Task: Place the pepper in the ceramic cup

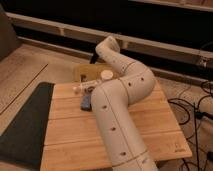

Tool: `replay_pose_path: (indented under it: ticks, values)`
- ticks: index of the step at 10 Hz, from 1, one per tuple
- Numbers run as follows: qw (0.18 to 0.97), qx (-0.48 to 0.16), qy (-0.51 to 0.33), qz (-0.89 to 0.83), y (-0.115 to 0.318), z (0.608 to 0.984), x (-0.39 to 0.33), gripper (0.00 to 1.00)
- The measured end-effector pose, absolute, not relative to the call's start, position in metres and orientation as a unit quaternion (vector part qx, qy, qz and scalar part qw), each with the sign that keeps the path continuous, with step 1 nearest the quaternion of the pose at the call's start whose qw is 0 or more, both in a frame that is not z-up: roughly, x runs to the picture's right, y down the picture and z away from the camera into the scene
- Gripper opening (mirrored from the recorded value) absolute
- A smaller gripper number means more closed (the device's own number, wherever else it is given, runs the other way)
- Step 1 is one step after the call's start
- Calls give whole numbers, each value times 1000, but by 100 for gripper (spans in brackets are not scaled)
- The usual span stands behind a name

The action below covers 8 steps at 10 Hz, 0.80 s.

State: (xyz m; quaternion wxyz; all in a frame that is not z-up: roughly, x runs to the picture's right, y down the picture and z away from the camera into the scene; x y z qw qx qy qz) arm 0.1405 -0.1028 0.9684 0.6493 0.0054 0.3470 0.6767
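The ceramic cup [106, 75] is a small cream-white cylinder standing at the back of the wooden table [155, 122], right beside the upper arm link. The big white arm [117, 107] runs from the bottom of the camera view up over the middle of the table and bends near the back edge. The gripper is hidden behind the arm's own links, somewhere near the cup. The pepper is hidden. The dark bowl is also covered by the arm.
A flat blue oblong item [86, 103] lies left of the arm. A pale small object [82, 89] lies behind it. A tan flat box [85, 72] sits at the table's back left. A dark mat [25, 125] lies to the left, and cables [200, 107] to the right.
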Motion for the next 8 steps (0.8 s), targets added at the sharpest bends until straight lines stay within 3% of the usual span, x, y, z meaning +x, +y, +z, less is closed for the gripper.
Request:
replay_pose_path:
  ticks: [3, 8]
  values:
    - [638, 14, 355, 684, -100, 965, 147, 0]
    - [590, 153, 329, 721, -171, 906, 186, 0]
